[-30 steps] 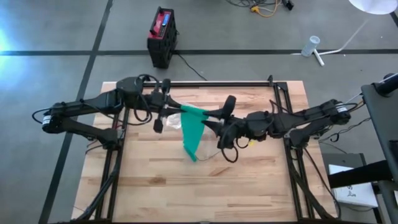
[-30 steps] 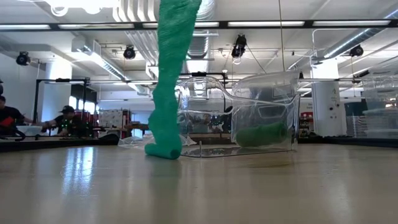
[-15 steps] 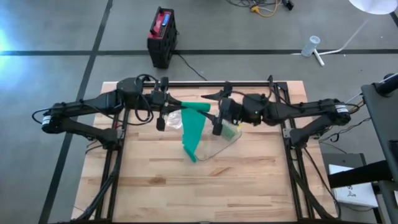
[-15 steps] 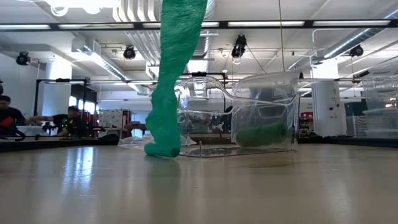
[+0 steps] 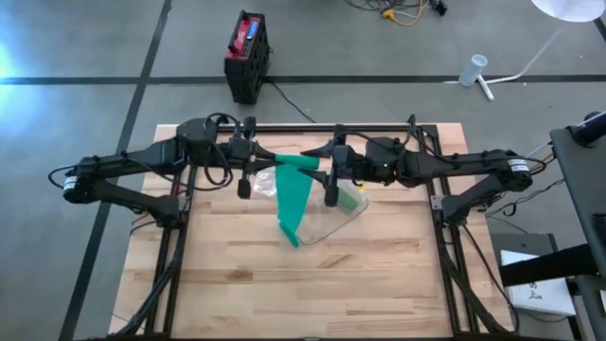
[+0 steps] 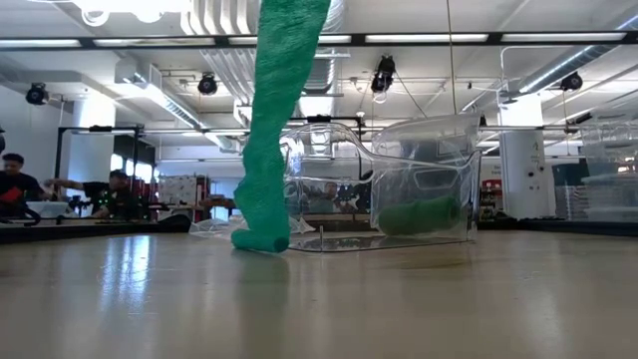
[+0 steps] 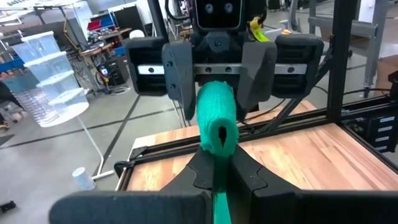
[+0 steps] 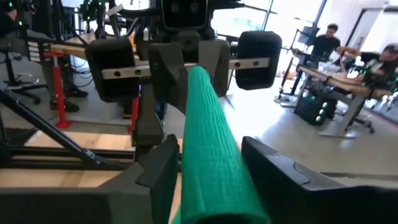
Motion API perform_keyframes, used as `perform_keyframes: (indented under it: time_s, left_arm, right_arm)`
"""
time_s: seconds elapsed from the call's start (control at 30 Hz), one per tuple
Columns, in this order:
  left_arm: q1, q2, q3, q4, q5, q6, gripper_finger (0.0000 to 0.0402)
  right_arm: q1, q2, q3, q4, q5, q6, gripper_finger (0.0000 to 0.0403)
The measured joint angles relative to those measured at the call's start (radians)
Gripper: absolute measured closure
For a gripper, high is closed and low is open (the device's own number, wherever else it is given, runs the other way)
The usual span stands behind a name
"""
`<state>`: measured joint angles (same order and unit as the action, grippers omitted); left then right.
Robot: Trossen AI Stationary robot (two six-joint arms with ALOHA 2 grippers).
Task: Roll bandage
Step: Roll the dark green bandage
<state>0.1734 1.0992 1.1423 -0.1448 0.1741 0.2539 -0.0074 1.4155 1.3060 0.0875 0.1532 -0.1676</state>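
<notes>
The left pincer (image 5: 254, 163) sits left of centre in the overhead frame, above the far part of the wooden counter (image 5: 379, 284), clenched on one end of the green bandage (image 5: 295, 194). In the left wrist frame its two dark fingers (image 7: 200, 173) meet at the bottom centre with the bandage's rolled end (image 7: 216, 121) pinched between them, and the other arm's head faces it just behind.

From that held roll, near the upper centre of the overhead frame, the bandage hangs as a loose strip down toward the counter, and its lower end rests on the wood near the frame's centre. The level view shows the strip (image 6: 274, 120) dropping from the top edge, left of centre, to a small fold touching the surface.

Just right of it a clear plastic box (image 6: 399, 189) stands on the counter, with another green roll (image 6: 419, 214) inside, at its right end.

The right pincer (image 5: 331, 170) is right of centre in the overhead frame, facing the left one. Its fingers (image 8: 160, 171) stand on either side of the rolled bandage (image 8: 214, 155); whether they press on it I cannot tell.

People sit at desks in the room behind, at the level view's far left (image 6: 20, 184).
</notes>
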Motion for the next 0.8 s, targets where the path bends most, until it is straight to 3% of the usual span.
perform_keyframes:
  time_s: [0.2, 0.67, 0.8]
  left_arm:
    - [0.0, -0.007, 0.0, -0.026, 0.0, 0.014, 0.0397]
    - [-0.002, -0.006, -0.001, -0.038, 0.029, 0.025, 0.0397]
    - [-0.002, -0.006, -0.001, -0.038, 0.093, 0.025, 0.0397]
  right_arm:
    - [-0.002, -0.044, -0.001, -0.045, -0.001, -0.017, 0.0256]
    - [-0.006, -0.092, 0.0, -0.139, 0.009, -0.097, 0.0208]
    - [-0.006, -0.09, 0.0, -0.136, 0.069, -0.166, 0.0209]
